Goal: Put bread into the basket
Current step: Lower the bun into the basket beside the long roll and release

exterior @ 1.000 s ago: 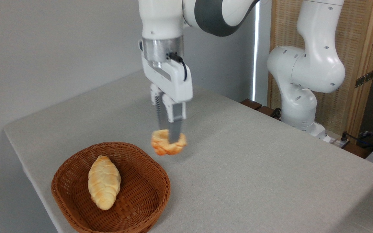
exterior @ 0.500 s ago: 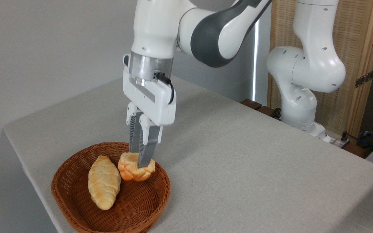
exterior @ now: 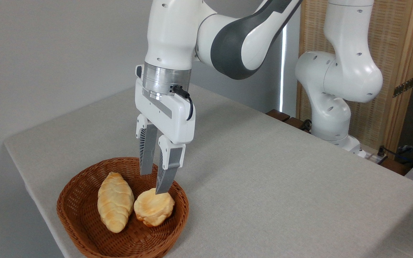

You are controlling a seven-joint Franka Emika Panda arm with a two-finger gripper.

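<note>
The bread lies inside the basket, touching the braided loaf at its 9 o'clock. The pincer hangs just above it, fingers spread and empty.

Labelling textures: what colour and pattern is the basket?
Brown woven wicker basket, clearest in the fixed camera view.

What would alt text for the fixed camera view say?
A round golden bun lies inside a brown wicker basket, beside a pale braided loaf. The robot's open gripper hangs just above the bun, over a grey table.
</note>
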